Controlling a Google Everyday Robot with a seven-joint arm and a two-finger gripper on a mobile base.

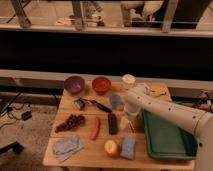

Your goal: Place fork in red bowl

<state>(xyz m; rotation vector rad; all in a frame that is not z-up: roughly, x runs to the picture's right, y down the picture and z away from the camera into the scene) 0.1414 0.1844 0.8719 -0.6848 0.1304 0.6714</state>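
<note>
Hanging my two-finger claw (128, 116) wide open and empty beside the black rectangular bar (113, 123), cos the thin silvery fork is probably right underneath.

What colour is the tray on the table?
The rectangular tray is dark green, camera view; the gripper hangs beside its left edge.

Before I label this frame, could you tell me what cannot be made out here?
- Fork: camera view, not discernible; too thin, or hidden by the gripper hanging beside the black bar.
- Green tray: camera view, back edge covered by the arm.
</note>
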